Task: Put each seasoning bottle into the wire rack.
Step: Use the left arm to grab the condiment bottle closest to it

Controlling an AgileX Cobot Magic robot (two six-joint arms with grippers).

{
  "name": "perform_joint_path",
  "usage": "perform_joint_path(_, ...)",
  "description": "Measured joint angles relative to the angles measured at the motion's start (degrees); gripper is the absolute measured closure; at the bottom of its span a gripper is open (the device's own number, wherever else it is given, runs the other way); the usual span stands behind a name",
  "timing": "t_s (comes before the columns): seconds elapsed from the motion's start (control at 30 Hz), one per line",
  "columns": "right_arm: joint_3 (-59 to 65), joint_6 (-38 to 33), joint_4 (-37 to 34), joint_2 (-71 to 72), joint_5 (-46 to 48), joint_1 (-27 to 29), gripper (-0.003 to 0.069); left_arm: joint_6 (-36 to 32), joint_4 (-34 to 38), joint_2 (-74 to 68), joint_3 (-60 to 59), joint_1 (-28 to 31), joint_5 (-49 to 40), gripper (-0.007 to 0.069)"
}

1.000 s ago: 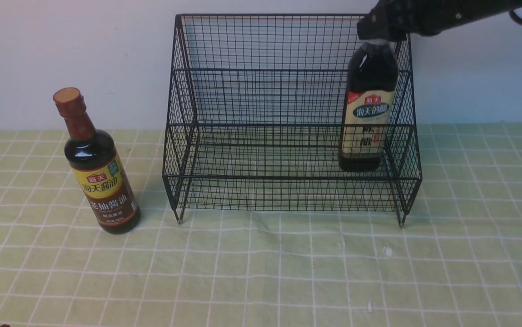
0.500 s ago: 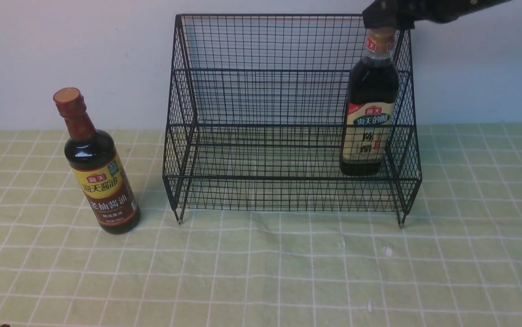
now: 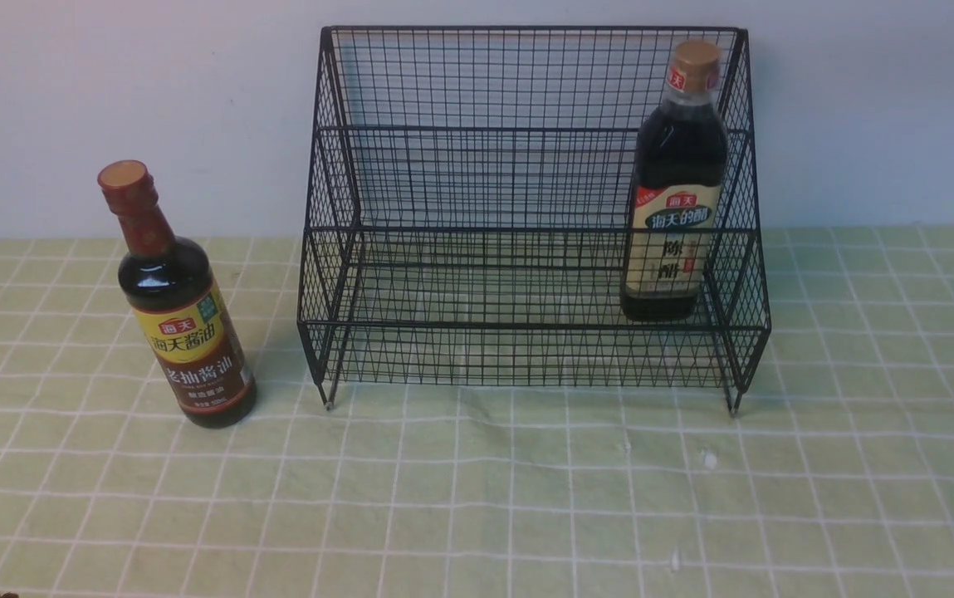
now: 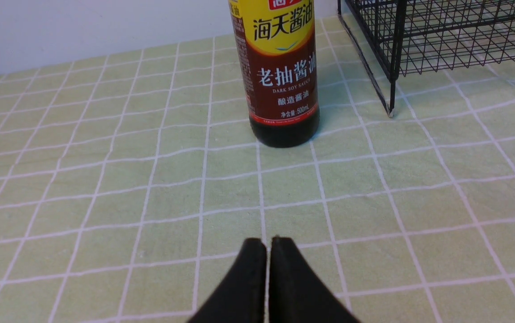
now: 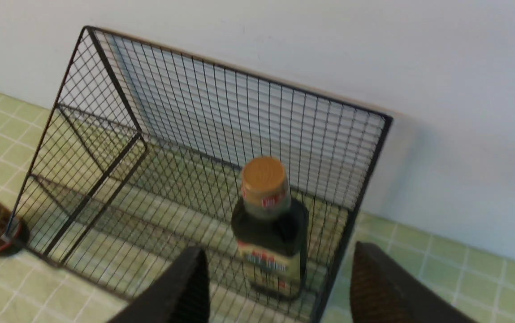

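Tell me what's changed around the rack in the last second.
The right gripper let go of the gold-capped bottle at its cap and rose out of the front view; its jaws now hang open above it. That bottle stands where it was, at the right end of the rack. The rack and the slim-necked bottle to its left stayed put.

Left hand low, jaws pressed together, right hand held high, jaws apart, holding nothing

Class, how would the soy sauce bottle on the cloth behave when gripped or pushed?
Tall on a narrow base, the soy sauce bottle would probably tip from a high push. Dark liquid fills it to the shoulder, so it is likely heavy. Its glossy surface may slip.
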State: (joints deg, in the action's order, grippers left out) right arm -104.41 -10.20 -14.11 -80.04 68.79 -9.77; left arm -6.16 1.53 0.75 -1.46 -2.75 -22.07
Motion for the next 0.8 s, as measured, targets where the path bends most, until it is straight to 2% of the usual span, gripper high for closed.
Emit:
perform_joint_path(0.07, -0.05, 2.30, 1.61, 3.29, 3.03, 0.00, 0.0356, 0.00, 0.00, 0.00, 0.00, 0.00, 0.00, 0.0631)
perform_joint_path(0.23, 2.08, 5.49, 2.51, 11.95, 4.16, 0.00, 0.0610, 0.00, 0.00, 0.00, 0.00, 0.00, 0.00, 0.0631)
perform_joint_path(0.3, 4.79, 6.14, 2.29, 16.07, 4.32, 0.00, 0.0652, 0.00, 0.00, 0.00, 0.00, 0.00, 0.00, 0.0631)
perform_joint_path(0.5, 21.65, 7.71, 1.87, 30.54, 2.68, 0.00, 0.0671, 0.00, 0.00, 0.00, 0.00, 0.00, 0.00, 0.0631)
perform_joint_path(0.63, 34.14, 7.85, 0.03, 40.48, -5.02, 0.00, 0.0671, -0.05, 0.00, 0.00, 0.00, 0.00, 0.00, 0.0631)
perform_joint_path(0.67, 41.16, 7.86, -1.59, 47.10, -11.57, 0.00, 0.0671, -0.05, 0.00, 0.00, 0.00, 0.00, 0.00, 0.0631)
perform_joint_path(0.8, 56.16, 7.98, -5.55, 59.86, -24.20, 0.00, 0.0671, -0.05, 0.00, 0.00, 0.00, 0.00, 0.00, 0.0631)
